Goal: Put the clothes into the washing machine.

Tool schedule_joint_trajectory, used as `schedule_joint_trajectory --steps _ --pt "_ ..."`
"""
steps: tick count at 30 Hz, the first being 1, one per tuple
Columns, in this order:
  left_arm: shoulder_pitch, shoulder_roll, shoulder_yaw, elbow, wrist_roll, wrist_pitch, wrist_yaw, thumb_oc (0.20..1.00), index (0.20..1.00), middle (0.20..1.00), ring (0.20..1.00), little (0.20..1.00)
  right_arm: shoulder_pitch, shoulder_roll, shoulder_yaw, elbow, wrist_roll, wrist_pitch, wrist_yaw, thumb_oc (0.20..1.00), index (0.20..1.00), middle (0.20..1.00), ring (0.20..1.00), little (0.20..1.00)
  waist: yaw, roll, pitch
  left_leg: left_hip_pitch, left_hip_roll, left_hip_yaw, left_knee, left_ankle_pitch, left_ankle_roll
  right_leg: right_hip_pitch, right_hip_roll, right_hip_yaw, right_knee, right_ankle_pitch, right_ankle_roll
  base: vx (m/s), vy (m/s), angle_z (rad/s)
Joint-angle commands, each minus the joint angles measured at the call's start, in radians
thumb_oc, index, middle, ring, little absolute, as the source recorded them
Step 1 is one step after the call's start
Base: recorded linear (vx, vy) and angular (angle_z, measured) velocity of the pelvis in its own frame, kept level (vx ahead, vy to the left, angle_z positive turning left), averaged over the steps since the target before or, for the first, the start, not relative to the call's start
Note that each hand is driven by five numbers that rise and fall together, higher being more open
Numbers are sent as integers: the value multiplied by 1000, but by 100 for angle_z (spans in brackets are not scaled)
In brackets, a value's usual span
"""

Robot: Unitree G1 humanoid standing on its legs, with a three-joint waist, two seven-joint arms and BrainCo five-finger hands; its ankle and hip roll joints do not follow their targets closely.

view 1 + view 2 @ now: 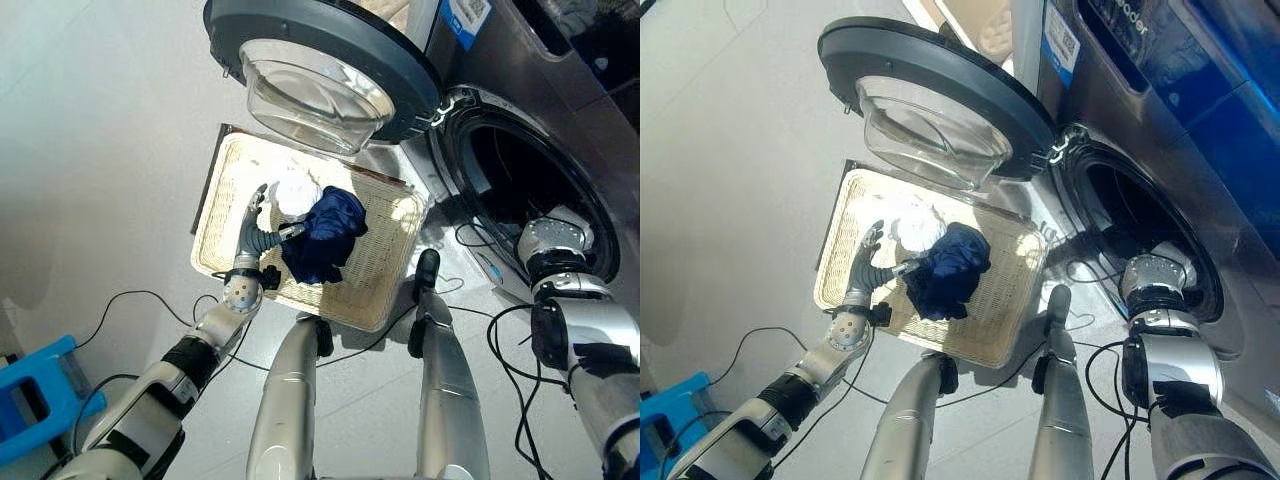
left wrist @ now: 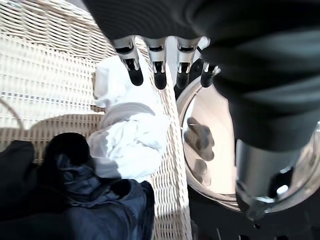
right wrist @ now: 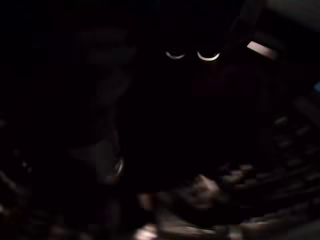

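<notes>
Pale floor is carrying a wicker basket (image 1: 380, 290) at the washing machine's (image 1: 1200, 150) nine o'clock, door (image 1: 330, 60) hanging open. Left hand (image 1: 256, 232) is hovering, fingers relaxed, beside the white garment (image 1: 296, 194) and navy garment (image 1: 326, 238), both unloaded. Right hand is reaching into the drum; its grip I cannot tell.

Navy cloth (image 1: 325, 235) & white cloth (image 1: 294, 195) in cream wicker basket (image 1: 375, 290)
</notes>
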Motion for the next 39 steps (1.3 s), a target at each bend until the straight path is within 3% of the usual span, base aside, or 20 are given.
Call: schedule_joint_trajectory --steps 1,4,5,6,9,10,12,16,17,18,19,20,23,26,27,29,30,35,39 --pt "-14 -10 35 16 -7 -8 4 1000 1000 1000 1000 1000 -30 -218 122 30 -343 202 -111 1000 1000 1000 1000 1000 -22 32 -27 48 -57 23 -102 -1 -53 17 -3 -124 140 -155 75 0 0 0" --pt "-27 -17 41 53 1 21 -35 1000 1000 1000 1000 1000 -46 -238 174 98 -571 361 -234 1000 1000 1000 1000 1000 -17 31 -27 51 -53 30 -112 3 -51 22 -4 -133 133 -154 78 -1 -3 4" --pt "-28 -16 41 54 1 21 -35 1000 1000 1000 1000 1000 -48 -238 177 97 -581 371 -245 1000 1000 1000 1000 1000 -17 32 -27 51 -53 30 -112 3 -51 21 -4 -134 133 -154 78 -4 -3 -7" --pt "-31 -13 35 63 8 36 -44 1000 1000 1000 1000 1000 -56 -245 197 107 -619 441 -280 1000 1000 1000 1000 1000 -16 33 -27 48 -52 31 -110 4 -51 20 -4 -135 132 -153 77 -3 0 -5" --pt "-32 -14 34 66 14 41 -44 1000 1000 1000 1000 1000 -60 -248 204 111 -636 470 -292 1000 1000 1000 1000 1000 -16 33 -27 46 -52 31 -109 4 -52 18 -4 -135 132 -153 77 -6 3 -1" --pt "-48 2 8 95 118 104 -55 1000 1000 1000 1000 1000 -104 -272 332 157 -858 717 -269 1000 1000 1000 1000 1000 -8 39 -27 33 -50 35 -109 9 -46 6 -9 -143 132 -150 75 -20 10 -4" --pt "-65 18 -12 106 168 140 -52 1000 1000 1000 1000 1000 -121 -283 380 173 -932 786 -238 1000 1000 1000 1000 1000 -8 40 -27 24 -48 36 -103 10 -45 -4 -10 -142 136 -147 76 0 0 0" --pt "-79 35 -22 117 192 155 -58 1000 1000 1000 1000 1000 -127 -289 413 178 -958 815 -224 1000 1000 1000 1000 1000 -8 39 -27 20 -47 37 -101 11 -45 -7 -10 -143 138 -148 76 0 0 0" --pt "-110 57 -43 134 272 181 -63 1000 1000 1000 1000 1000 -128 -285 439 176 -1012 834 -203 1000 1000 1000 1000 1000 -10 38 -27 13 -44 39 -97 11 -44 -14 -9 -142 141 -148 78 0 0 0" --pt "-110 57 -43 134 272 181 -63 1000 1000 1000 1000 1000 -128 -285 439 176 -1012 834 -203 1000 1000 1000 1000 1000 -10 38 -27 13 -44 39 -97 11 -44 -14 -9 -142 141 -148 78 0 0 0" --pt "-172 87 -98 151 429 233 -54 1000 1000 1000 1000 1000 -121 -257 474 163 -1006 819 -184 1000 1000 1000 1000 1000 -18 36 -27 9 -42 45 -107 19 -47 -19 -1 -136 131 -144 79 0 0 0" --pt "-181 92 -107 151 450 245 -58 1000 1000 1000 1000 1000 -117 -252 474 160 -994 812 -184 1000 1000 1000 1000 1000 -20 36 -27 8 -42 46 -108 20 -47 -21 0 -135 130 -144 79 -6 27 4" --pt "-261 122 -185 178 641 276 -71 1000 1000 1000 1000 1000 -71 -202 447 143 -918 724 -160 1000 1000 1000 1000 1000 -37 33 -27 -1 -34 56 -110 22 -54 -33 8 -124 129 -144 80 -1 14 0" --pt "-318 141 -252 192 792 270 -78 1000 1000 1000 1000 1000 -53 -176 444 132 -905 670 -149 1000 1000 1000 1000 1000 -48 31 -27 -3 -28 65 -113 22 -57 -39 12 -118 127 -144 82 -3 26 -3" --pt "-364 163 -324 205 917 266 -92 1000 1000 1000 1000 1000 -25 -156 445 117 -889 622 -128 1000 1000 1000 1000 1000 -61 29 -27 -5 -23 73 -115 25 -62 -44 18 -111 120 -139 83 -3 41 -1" --pt "-385 176 -364 215 979 260 -94 1000 1000 1000 1000 1000 -7 -144 445 109 -894 589 -108 1000 1000 1000 1000 1000 -71 28 -27 -7 -20 78 -119 27 -66 -47 22 -106 114 -136 84 -3 66 -5" --pt "-420 202 -441 236 1058 254 -87 1000 1000 1000 1000 1000 23 -125 456 86 -896 544 -87 1000 1000 1000 1000 1000 -89 26 -27 -7 -15 88 -129 33 -71 -53 31 -96 105 -133 87 -9 105 -15" --pt "-455 220 -556 306 1165 235 -70 1000 1000 1000 1000 1000 98 -68 469 -6 -897 437 -109 1000 1000 1000 1000 1000 -131 20 -27 -13 -7 122 -153 48 -82 -67 51 -74 77 -127 91 -13 80 -21" --pt "-460 212 -588 347 1218 224 -67 1000 1000 1000 1000 1000 141 -33 460 -67 -890 401 -131 1000 1000 1000 1000 1000 -151 17 -27 -21 -4 138 -170 60 -88 -76 64 -63 60 -121 92 -18 46 -14"
